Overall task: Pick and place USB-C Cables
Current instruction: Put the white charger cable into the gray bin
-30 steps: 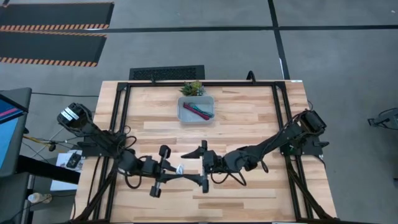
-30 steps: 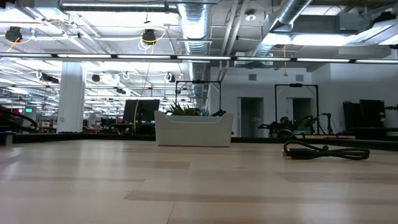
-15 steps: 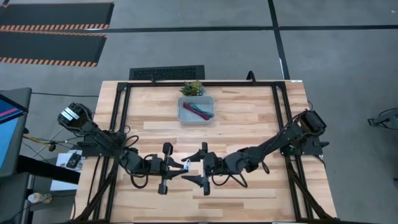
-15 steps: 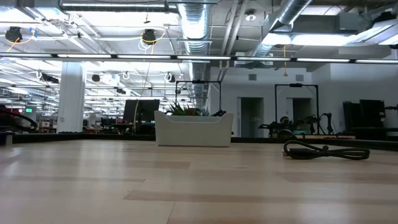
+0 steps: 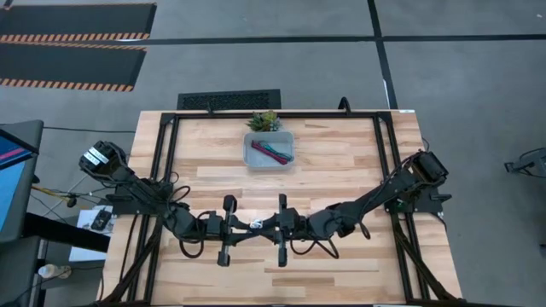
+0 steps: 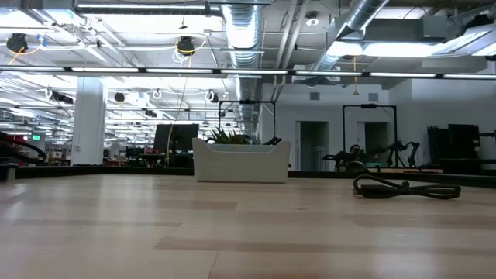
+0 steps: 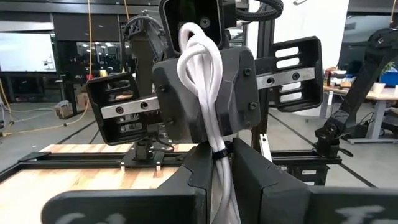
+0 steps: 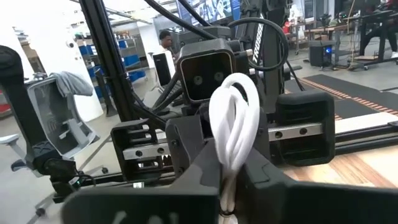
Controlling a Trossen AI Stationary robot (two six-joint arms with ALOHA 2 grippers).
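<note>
1. White cable pinched between both grippers: left gripper clamped on one end, right gripper clamped on the other, bundle spanning the short gap between them, clear of the table.
2. Left wrist view: white loops standing up from the narrow finger gap, right gripper body just behind. Right wrist view: same bundle rising from between the fingers.
3. Arms stretched low from 9 and 3 o'clock sides, wrists meeting nose to nose near 6 o'clock of the table.
4. Light grey bin at 12 o'clock, teal cable and maroon cable inside; potted plant just beyond.
5. Black cable lying on the wood in low view.
6. Bare wood between grippers and bin.
</note>
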